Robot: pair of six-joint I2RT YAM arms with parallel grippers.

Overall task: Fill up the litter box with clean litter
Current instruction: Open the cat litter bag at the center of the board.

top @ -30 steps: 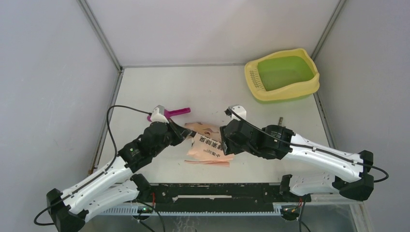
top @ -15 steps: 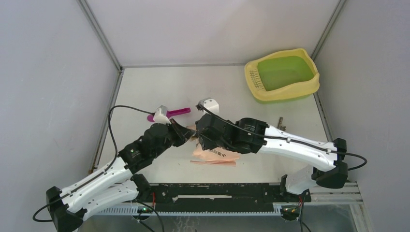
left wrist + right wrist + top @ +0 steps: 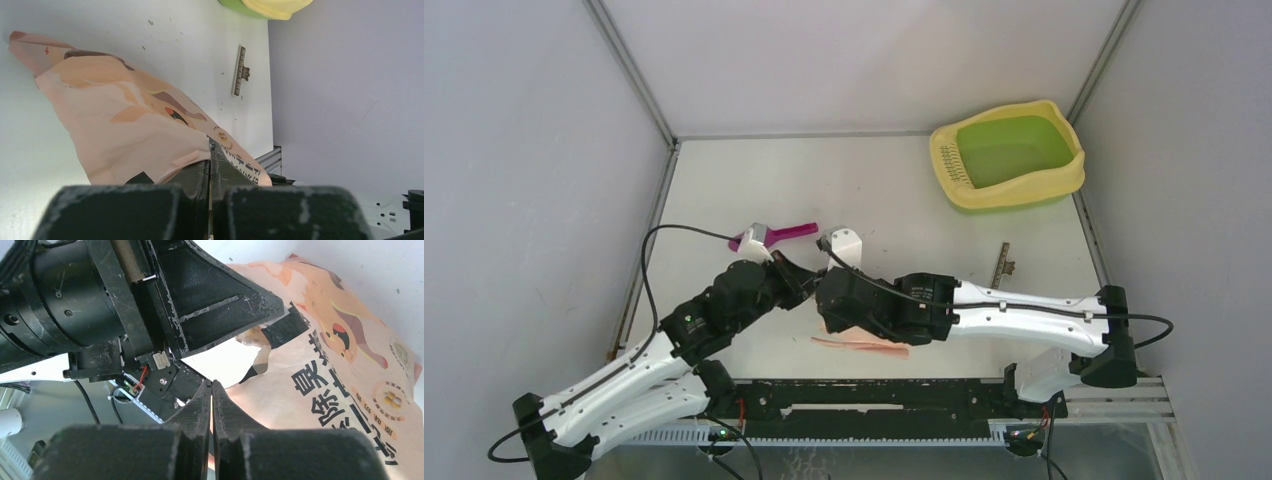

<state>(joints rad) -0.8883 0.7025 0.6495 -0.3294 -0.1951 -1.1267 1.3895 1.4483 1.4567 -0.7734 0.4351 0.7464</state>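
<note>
While both arms meet over the peach-pink bag (image 3: 325, 390) near the front edge of the table (image 3: 854, 180), the left gripper (image 3: 210, 150) is fully closed, pinching the bag's edge. The right gripper (image 3: 212, 385) is fully closed on the same bag just beside it. What the bag holds cannot be seen. The litter box (image 3: 1016, 198) sits well apart at the far right corner, its basin showing plain green. A few specks of litter (image 3: 150, 22) dot the table.
</note>
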